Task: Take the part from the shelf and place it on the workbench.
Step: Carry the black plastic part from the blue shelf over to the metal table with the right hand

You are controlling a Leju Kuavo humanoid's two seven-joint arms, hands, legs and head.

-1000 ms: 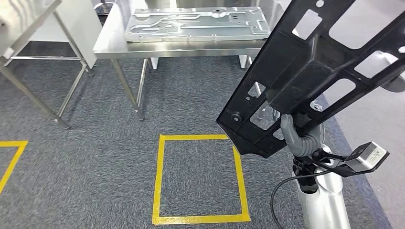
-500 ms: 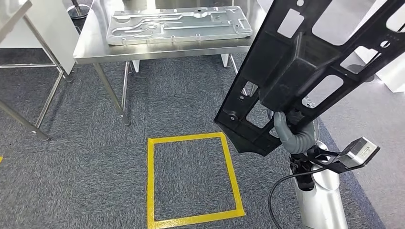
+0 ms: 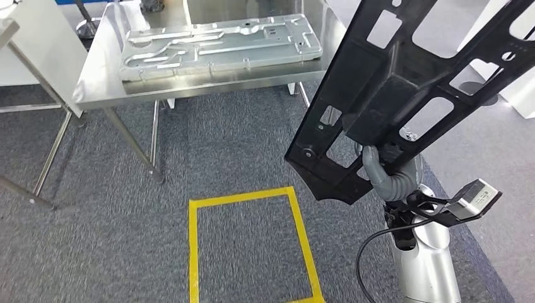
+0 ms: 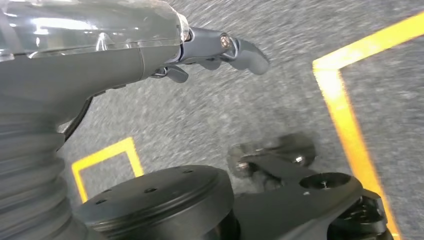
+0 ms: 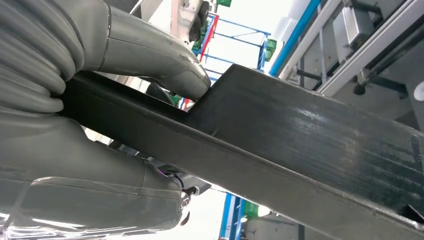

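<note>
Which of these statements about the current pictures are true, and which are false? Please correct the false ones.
1. The right hand grips the black part. True.
2. The black part lies flat on the workbench. False: it is held up in the air, tilted.
3. A silver metal plate lies on the workbench. True.
4. The left hand holds a tool. False: it holds nothing.
5. The yellow tape square is red. False: yellow.
</note>
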